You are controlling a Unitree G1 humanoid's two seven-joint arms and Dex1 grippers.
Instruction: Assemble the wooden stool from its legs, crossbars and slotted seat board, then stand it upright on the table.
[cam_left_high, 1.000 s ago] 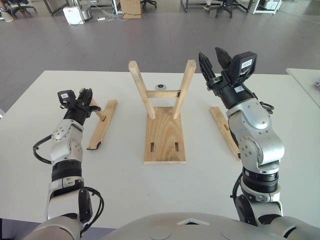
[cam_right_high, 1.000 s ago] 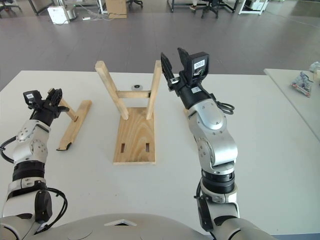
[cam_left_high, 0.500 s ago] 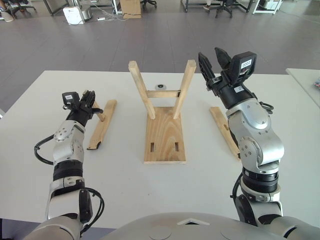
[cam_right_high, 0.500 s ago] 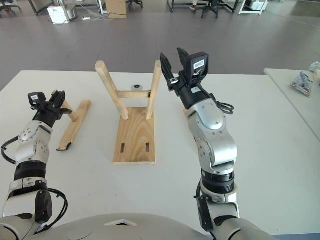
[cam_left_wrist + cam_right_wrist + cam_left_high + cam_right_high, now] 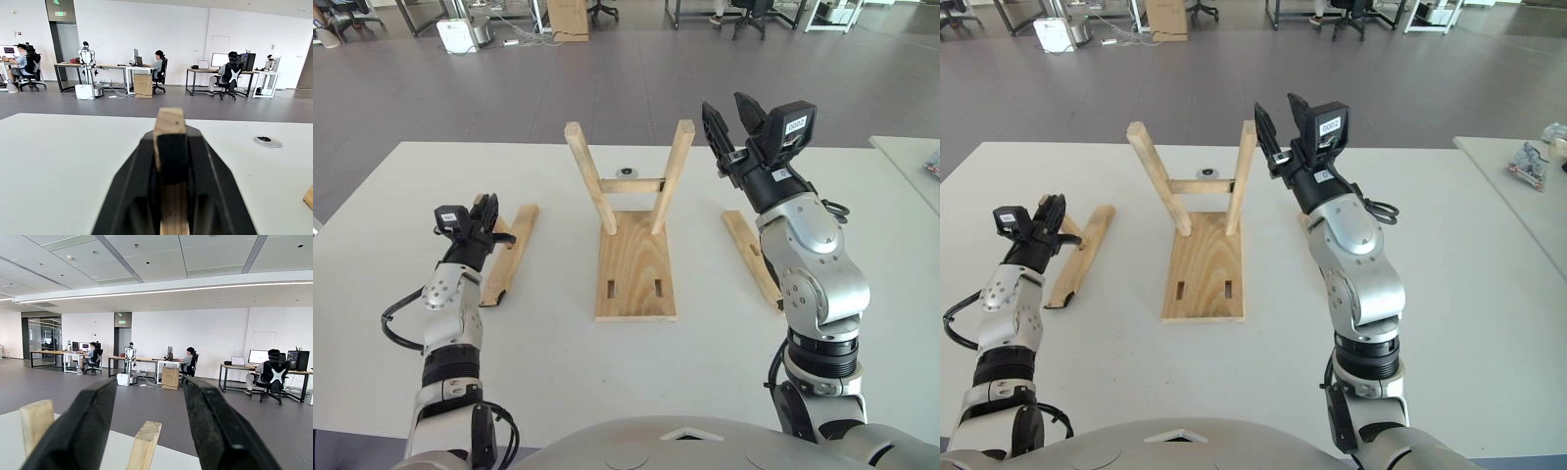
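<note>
On the head camera, your left pincer (image 5: 481, 217) sits low over the white table (image 5: 607, 372). From here you cannot tell what it grips. A long pale wooden leg piece (image 5: 509, 253) lies flat just to its right.

Your right pincer (image 5: 726, 108) is raised with its jaws part open and holds nothing. It is just right of the top of the nearer of two upright pale wooden legs (image 5: 590, 176). These rise from the far end of the flat slotted wooden seat board (image 5: 636, 264), which lies below and left of that pincer. A thin wooden crossbar (image 5: 631, 185) joins them. A second loose wooden leg piece (image 5: 751, 257) lies flat beneath the right arm.

The left wrist camera settles the grip. The black fingers (image 5: 132, 186) press both sides of a narrow pale wooden bar (image 5: 170, 122), whose end pokes past the tips. A small round metal grommet (image 5: 268, 142) lies beyond.

On the right wrist camera, one leg top shows in the gap, touching neither finger.
</note>
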